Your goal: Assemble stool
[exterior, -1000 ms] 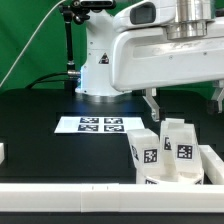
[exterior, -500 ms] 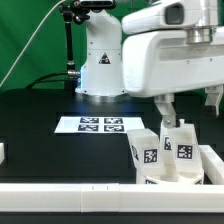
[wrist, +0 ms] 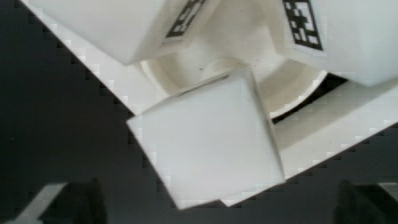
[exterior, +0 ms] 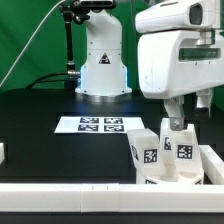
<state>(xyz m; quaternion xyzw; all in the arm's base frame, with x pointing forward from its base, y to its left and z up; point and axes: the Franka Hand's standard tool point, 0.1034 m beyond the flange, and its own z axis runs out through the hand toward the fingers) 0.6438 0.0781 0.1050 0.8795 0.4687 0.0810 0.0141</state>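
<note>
Several white block legs with black-and-white tags stand bunched at the exterior view's right: one in front, one beside it, one behind. My gripper hangs open just above them, with nothing between its fingers. In the wrist view a plain white leg face fills the middle, and two tagged legs lie beyond it. Between them shows a curved piece of the round seat. The dark fingertips stand wide apart on either side of the gripper.
The marker board lies flat on the black table at the middle. A long white rail runs along the front edge, with a raised white wall at the exterior view's right. A small white piece sits at the left edge.
The arm has turned its wrist and still hangs over the bunch of legs. The jaws have stayed open and the parts have not moved.
</note>
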